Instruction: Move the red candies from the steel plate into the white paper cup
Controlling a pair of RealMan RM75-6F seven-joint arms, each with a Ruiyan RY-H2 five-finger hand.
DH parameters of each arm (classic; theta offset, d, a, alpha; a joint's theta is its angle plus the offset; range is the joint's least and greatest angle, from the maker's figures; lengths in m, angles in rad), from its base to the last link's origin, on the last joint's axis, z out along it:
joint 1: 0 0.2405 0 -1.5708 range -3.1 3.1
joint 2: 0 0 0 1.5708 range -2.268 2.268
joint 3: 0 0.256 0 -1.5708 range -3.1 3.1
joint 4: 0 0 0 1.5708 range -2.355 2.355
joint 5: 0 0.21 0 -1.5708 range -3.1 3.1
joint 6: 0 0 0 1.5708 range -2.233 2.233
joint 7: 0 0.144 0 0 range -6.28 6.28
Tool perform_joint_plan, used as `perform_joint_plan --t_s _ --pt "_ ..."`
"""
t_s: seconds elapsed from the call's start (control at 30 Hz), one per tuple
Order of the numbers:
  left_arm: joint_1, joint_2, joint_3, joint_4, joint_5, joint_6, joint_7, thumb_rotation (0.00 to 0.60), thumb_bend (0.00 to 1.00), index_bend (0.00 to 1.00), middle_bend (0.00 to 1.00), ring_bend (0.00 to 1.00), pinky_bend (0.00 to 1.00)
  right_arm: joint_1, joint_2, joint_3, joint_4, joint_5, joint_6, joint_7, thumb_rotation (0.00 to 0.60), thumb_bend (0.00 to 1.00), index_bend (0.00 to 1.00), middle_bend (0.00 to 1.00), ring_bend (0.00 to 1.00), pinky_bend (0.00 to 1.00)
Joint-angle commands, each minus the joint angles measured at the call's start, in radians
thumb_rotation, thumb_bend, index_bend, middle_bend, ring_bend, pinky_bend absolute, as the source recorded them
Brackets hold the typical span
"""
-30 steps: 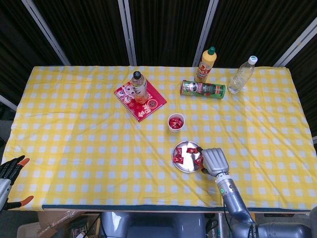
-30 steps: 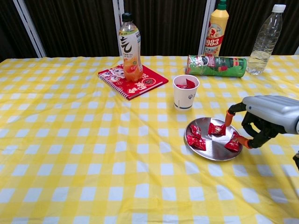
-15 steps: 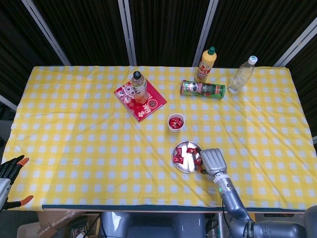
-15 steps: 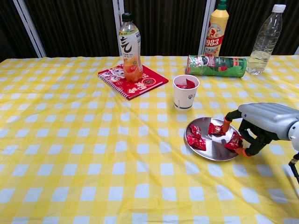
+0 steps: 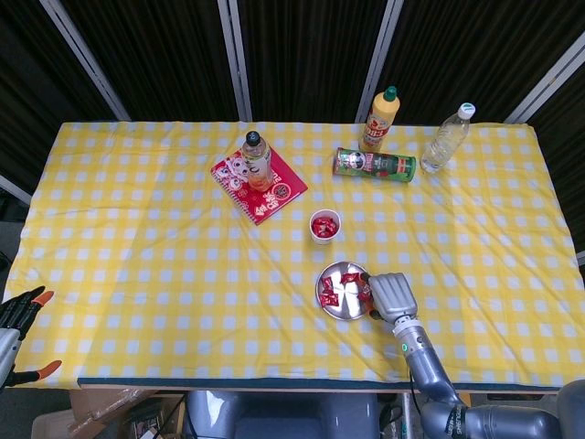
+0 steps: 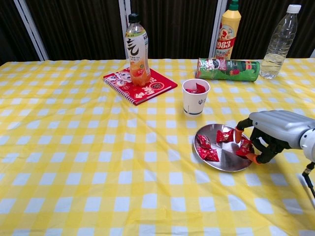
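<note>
Red candy [image 6: 244,148] shows pinched by the right robot hand [image 6: 272,133] in chest view; head view shows it too.

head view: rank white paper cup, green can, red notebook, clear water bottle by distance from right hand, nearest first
From the right hand, at the steel plate's right edge:
1. white paper cup, just up-left of the hand
2. green can, lying on its side, farther back
3. clear water bottle at back right and red notebook at back left: too close to call
</note>
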Motion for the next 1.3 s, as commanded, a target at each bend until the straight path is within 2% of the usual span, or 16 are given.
perform_joint_plan --t_s 0.03,0.2,1.3 --pt "0.000 0.000 0.000 -0.001 0.000 0.000 0.000 0.600 0.07 0.00 0.00 0.00 0.00 -0.001 -0.002 0.003 -0.003 -0.007 0.001 -0.001 0.600 0.35 0.44 0.79 0.83 1.00" --pt "0.001 0.000 0.001 0.004 0.001 0.001 -0.005 0.600 0.07 0.00 0.00 0.00 0.00 -0.005 -0.004 0.007 -0.002 -0.008 -0.003 -0.004 0.600 0.35 0.48 0.79 0.83 1.00" --pt "-0.001 0.002 0.001 0.003 0.002 -0.003 -0.007 0.600 0.07 0.00 0.00 0.00 0.00 0.007 -0.004 0.049 0.007 -0.004 -0.017 -0.058 0.600 0.35 0.48 0.79 0.83 1.00"
